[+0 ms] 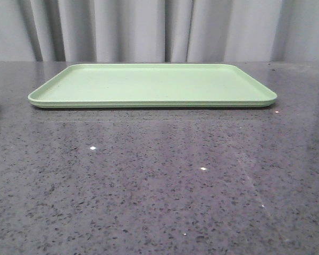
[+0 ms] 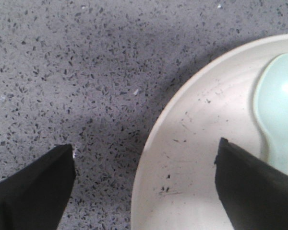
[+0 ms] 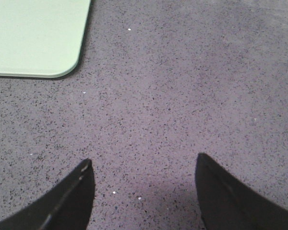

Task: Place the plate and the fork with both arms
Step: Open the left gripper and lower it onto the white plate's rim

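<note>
The plate (image 2: 201, 143), cream with fine dark specks, fills one side of the left wrist view and rests on the speckled grey table. My left gripper (image 2: 145, 147) is open and straddles the plate's rim, one finger over the table and the other over the plate's inside. Whether a finger touches the plate I cannot tell. My right gripper (image 3: 143, 160) is open over bare table with nothing between its fingers. The fork is in the plate. Neither gripper shows in the front view.
The pale blue-green fork with a rounded end (image 2: 278, 105) lies in the plate. The large flat light green tray (image 1: 149, 85) sits at the back middle of the table; its rounded corner (image 3: 33, 38) shows ahead of my right gripper. Grey curtains hang behind.
</note>
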{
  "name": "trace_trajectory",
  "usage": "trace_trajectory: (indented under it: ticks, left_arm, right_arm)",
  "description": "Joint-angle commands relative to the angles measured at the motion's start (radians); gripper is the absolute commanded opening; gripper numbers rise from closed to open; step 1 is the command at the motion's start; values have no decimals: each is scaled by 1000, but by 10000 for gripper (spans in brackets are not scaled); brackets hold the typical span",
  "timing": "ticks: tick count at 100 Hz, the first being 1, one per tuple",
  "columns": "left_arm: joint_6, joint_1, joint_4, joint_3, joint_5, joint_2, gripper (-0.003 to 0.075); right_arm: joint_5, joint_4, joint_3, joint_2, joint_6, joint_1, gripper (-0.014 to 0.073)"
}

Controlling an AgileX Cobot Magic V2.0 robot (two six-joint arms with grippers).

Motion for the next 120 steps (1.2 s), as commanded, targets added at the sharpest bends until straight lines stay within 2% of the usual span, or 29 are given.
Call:
trace_trajectory:
  ticks: [1, 102, 109, 120]
  left_arm:
    - [2, 1, -19, -32, -16, -27, 566]
    - [2, 0, -28, -32, 6, 54, 566]
    - [2, 0, -28, -32, 12, 54, 559]
    - [2, 0, -26, -32, 20, 54, 498]
  right_arm:
    - [-62, -5, -34, 11, -12, -7, 465]
    - [-62, -5, -34, 11, -12, -7, 465]
    - [-62, -5, -34, 11, -12, -7, 465]
    - [-62, -5, -34, 11, -12, -7, 465]
